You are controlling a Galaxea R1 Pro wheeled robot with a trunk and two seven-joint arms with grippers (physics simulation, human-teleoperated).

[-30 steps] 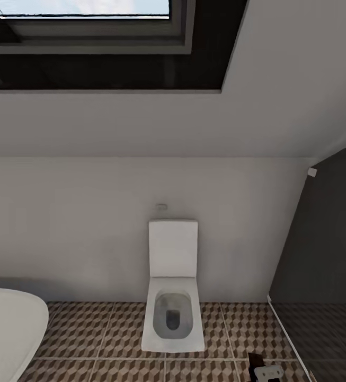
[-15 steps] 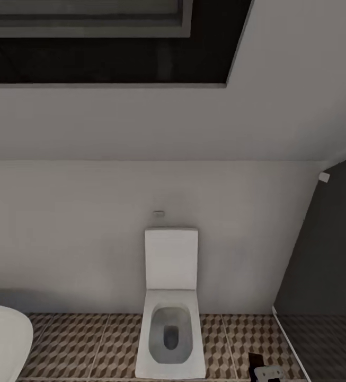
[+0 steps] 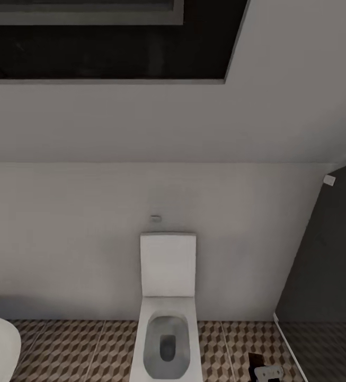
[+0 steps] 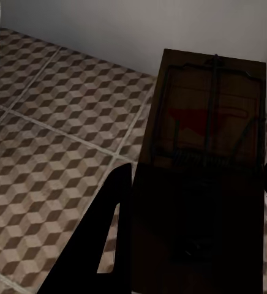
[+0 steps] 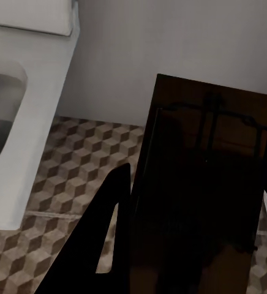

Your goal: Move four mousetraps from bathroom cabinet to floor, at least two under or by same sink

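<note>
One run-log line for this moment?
phase: transit | left gripper: holds mousetrap | right gripper: holds mousetrap | ahead: toilet, bathroom floor

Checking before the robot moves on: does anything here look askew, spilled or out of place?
Nothing stands out. The toilet sits square to the wall on a clean bathroom floor. Each wrist view shows a mousetrap between that tool's fingers, intact.
</note>
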